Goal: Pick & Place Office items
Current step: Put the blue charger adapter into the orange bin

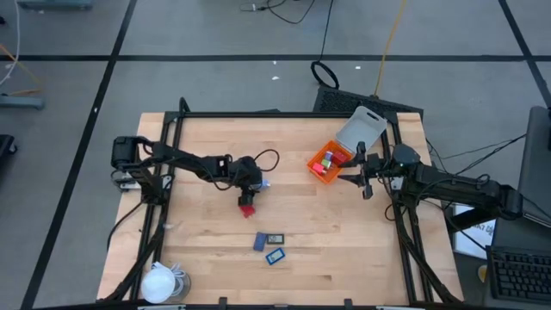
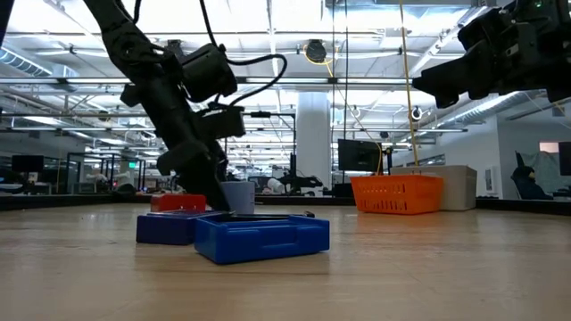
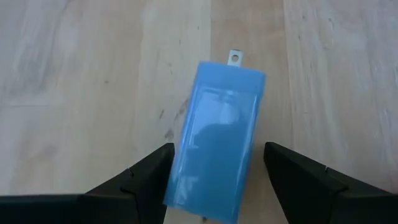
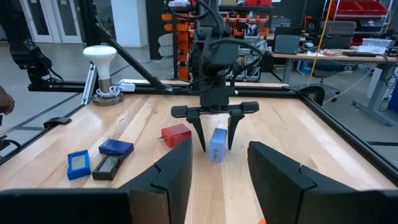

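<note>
My left gripper point(image 3: 219, 149) is open and points down at the table's middle point(image 1: 255, 181). Its fingers stand on either side of a pale blue block point(image 3: 214, 140) that lies flat on the wood, a metal prong point(image 3: 234, 58) at its far end. A red block point(image 1: 248, 208) lies just nearer. Two blue flat rectangles point(image 1: 260, 242) point(image 1: 275, 256) and a dark one point(image 1: 275, 238) lie toward the near edge. My right gripper point(image 4: 217, 180) is open and hovers beside the orange tray point(image 1: 331, 162), which holds small pieces. My left gripper comes at the pale blue block from above, its fingers across the block's width. One fingertip point(image 3: 166, 155) stands right against the block's long side point(image 3: 180, 155); whether it touches I cannot tell. The other fingertip point(image 3: 273, 152) stands apart from the block.
A grey bin lies against the tray's far side. A white round lump with a cord point(image 1: 159, 280) sits in the near left corner. A black frame point(image 1: 284, 114) runs round the table edges. Bare wood lies right of centre.
</note>
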Robot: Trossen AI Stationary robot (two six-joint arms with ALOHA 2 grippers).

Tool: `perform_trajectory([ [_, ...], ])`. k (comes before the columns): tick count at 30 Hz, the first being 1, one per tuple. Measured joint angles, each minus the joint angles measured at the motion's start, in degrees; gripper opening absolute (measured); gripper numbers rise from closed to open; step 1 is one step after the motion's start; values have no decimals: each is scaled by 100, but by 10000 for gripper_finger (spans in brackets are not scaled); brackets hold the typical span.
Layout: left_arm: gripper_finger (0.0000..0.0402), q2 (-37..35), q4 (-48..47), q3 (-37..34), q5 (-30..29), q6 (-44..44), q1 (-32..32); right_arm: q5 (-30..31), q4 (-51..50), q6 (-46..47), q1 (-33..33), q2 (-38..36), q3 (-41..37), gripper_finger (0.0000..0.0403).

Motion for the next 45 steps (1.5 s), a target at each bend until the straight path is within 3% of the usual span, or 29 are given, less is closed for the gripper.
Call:
perform_trajectory([
  [34,249,99,705,1,4,-247,-1,2,2,-1,-2,36,0,144],
  [38,223,99,705,1,12,-247,-1,2,2,-1,-2,36,0,144],
  [45,125,99,721,1,15,-457,-1,2,2,-1,-2,36,0,144],
])
